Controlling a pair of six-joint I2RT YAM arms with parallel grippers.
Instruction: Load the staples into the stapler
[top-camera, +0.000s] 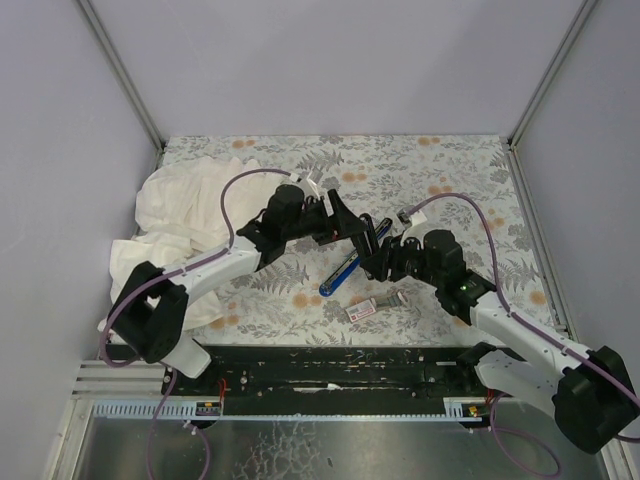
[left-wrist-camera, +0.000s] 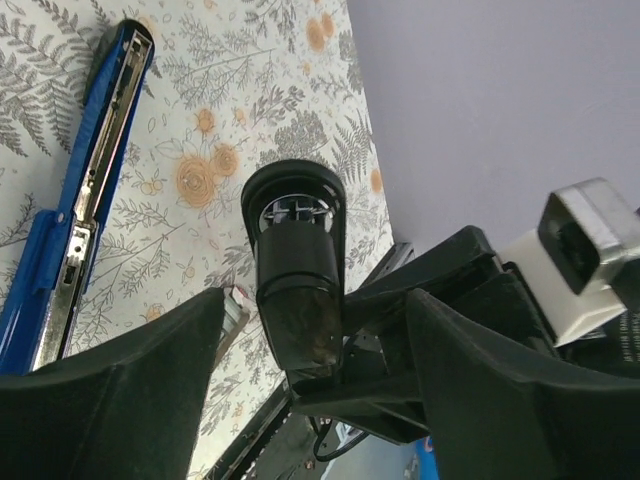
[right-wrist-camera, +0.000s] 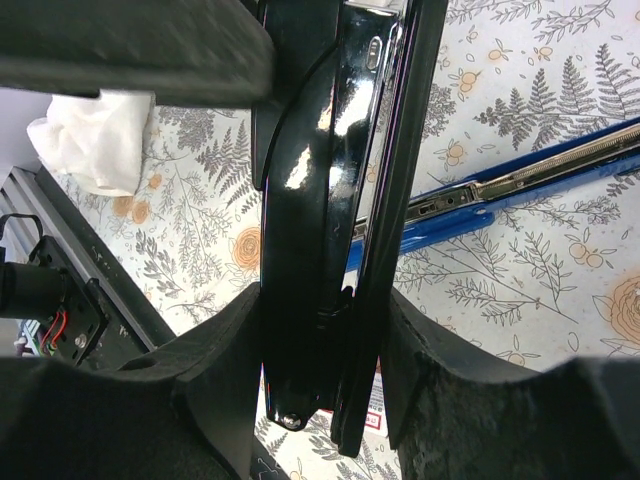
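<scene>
The stapler lies open in the middle of the table. Its blue arm with the metal channel (top-camera: 339, 273) rests on the table and also shows in the left wrist view (left-wrist-camera: 88, 200) and the right wrist view (right-wrist-camera: 520, 185). A separate black stapler (top-camera: 378, 233) is held above it. My right gripper (top-camera: 377, 260) (right-wrist-camera: 320, 320) is shut on one end of the black stapler. My left gripper (top-camera: 349, 227) (left-wrist-camera: 315, 310) is open, its fingers either side of the black stapler's free end (left-wrist-camera: 297, 265) with gaps. The staple box (top-camera: 362, 310) (right-wrist-camera: 376, 400) and the staple strip (top-camera: 394, 298) lie just in front of the stapler.
A large white cloth (top-camera: 180, 215) is bunched at the table's left side and shows in the right wrist view (right-wrist-camera: 95, 140). A black rail (top-camera: 330, 365) runs along the near edge. Grey walls close in the back and sides.
</scene>
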